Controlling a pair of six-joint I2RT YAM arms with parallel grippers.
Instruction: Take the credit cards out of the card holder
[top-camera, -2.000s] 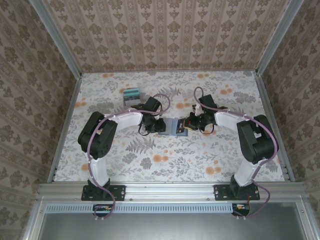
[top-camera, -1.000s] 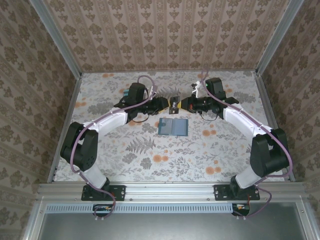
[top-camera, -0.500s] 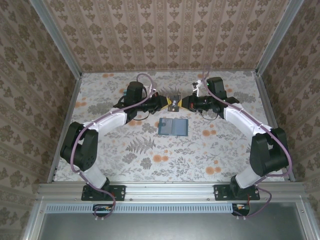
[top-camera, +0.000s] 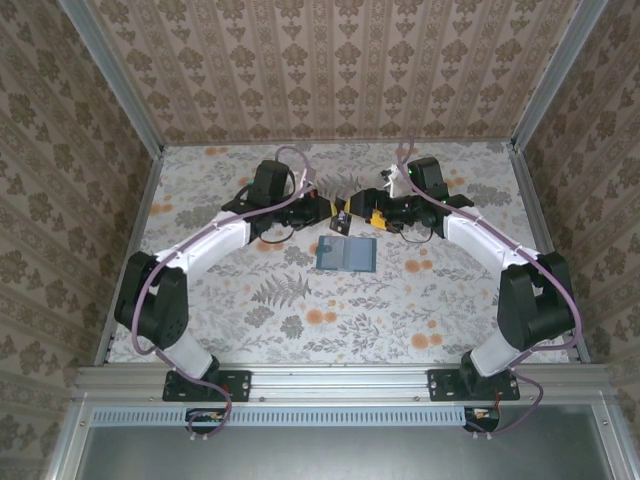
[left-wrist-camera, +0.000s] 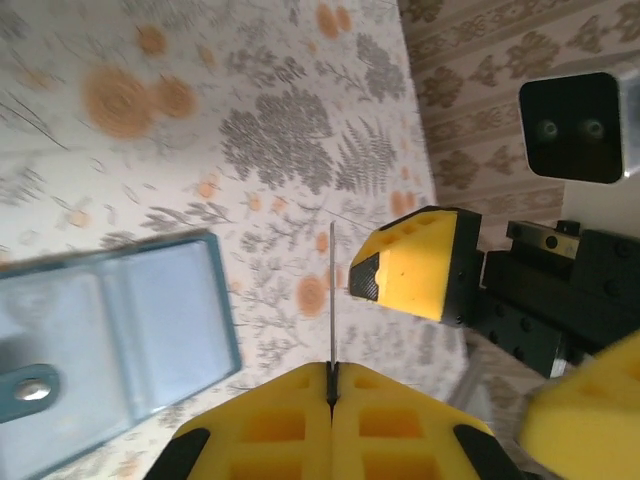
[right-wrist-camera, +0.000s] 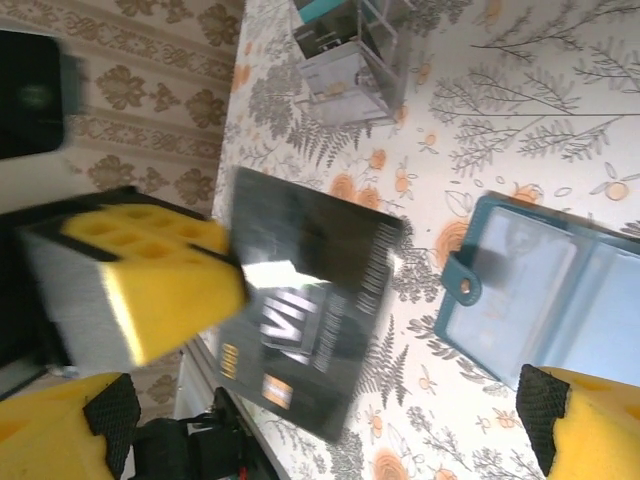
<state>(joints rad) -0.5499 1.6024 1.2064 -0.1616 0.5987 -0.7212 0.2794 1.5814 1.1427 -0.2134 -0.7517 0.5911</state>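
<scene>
Card holder (top-camera: 346, 253) lies open on table (top-camera: 250, 310), just nearer than both grippers. My left gripper (left-wrist-camera: 331, 372) clenched on dark card (right-wrist-camera: 310, 300), by edge only. My right gripper (top-camera: 368, 217) released, jaws wide. Risk: hold is thin, so card may pivot or slip and drop.

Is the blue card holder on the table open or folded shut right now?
Open: the card holder lies flat, both panels spread side by side.

card holder (top-camera: 346, 253): lying open mid-table (top-camera: 300, 320)
card (top-camera: 341, 221): sitting in left gripper (top-camera: 336, 214), just behind card holder
right gripper (top-camera: 370, 214): facing card from the right, apart
card stand (right-wrist-camera: 350, 55): standing toward left edge, apart from card holder
</scene>
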